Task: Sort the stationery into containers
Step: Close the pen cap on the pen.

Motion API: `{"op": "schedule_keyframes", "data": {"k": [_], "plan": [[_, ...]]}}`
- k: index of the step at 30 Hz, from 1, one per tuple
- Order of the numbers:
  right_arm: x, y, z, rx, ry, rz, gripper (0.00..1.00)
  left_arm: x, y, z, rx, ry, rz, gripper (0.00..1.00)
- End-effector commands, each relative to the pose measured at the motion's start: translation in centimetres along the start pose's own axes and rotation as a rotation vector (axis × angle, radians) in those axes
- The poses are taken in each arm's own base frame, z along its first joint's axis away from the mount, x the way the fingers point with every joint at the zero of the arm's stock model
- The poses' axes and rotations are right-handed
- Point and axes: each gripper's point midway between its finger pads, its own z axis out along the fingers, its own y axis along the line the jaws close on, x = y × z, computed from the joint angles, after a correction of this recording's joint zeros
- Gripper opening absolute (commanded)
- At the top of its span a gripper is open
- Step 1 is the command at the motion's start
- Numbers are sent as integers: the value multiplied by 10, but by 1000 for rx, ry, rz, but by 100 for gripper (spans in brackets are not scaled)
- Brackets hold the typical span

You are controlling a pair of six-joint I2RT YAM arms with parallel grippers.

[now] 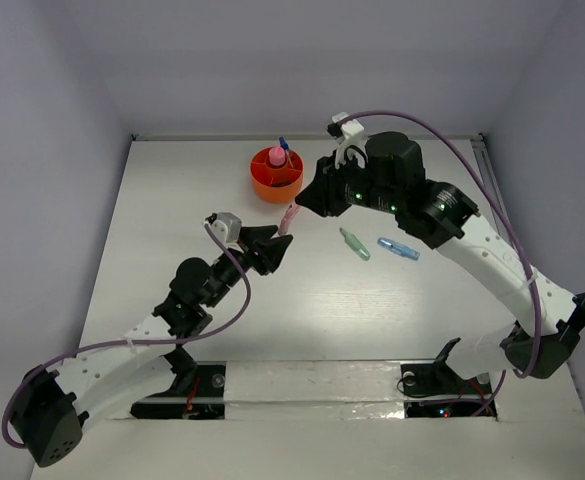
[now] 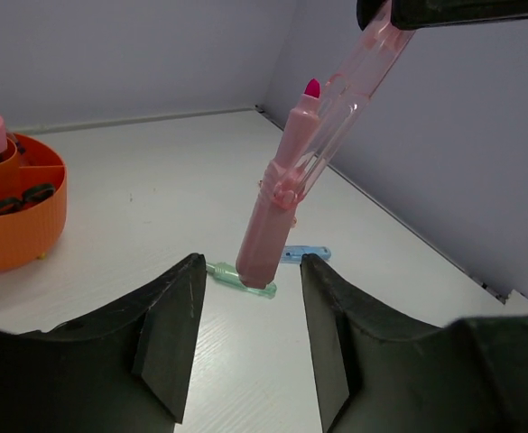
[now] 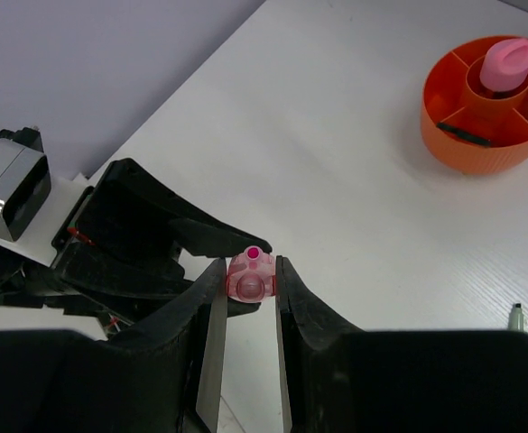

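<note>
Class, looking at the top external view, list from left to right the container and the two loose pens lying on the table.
Orange tub → green pen → blue pen.

The right tool [image 1: 300, 208], clamping the pink marker [image 1: 290, 218], hangs between the orange tub [image 1: 276, 178] and the left tool [image 1: 277, 245], closing that gap. The green piece [image 1: 355, 244] and blue piece [image 1: 399, 248] lie on the worktop [image 1: 162, 230] beneath the right arm [image 1: 472, 250]. Bare worktop runs left of the tub and left tool; approach from that side is unobstructed.
</note>
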Motion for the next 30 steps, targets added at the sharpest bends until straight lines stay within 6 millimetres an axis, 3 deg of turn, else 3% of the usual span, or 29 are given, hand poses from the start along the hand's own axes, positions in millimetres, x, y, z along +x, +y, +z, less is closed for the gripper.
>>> {"op": "schedule_keyframes", "data": {"k": [1,10,17,22,26,30], "plan": [[-15,6,-7,-27,-63,-4,0,-24,-8,3,20,-66,4,41],[-9,2,-2,-30,-44,9,0,-33,-15,3,37,-86,-2,25],[0,-5,-2,-20,-15,21,0,-28,-6,3,-13,-57,13,11],[10,4,2,-84,24,50,0,-21,-2,6,-43,-49,1,2],[16,9,4,-112,51,65,0,-19,1,8,-84,-41,11,0],[22,-3,6,-51,83,53,0,-18,-3,8,-90,-27,35,0]]}}
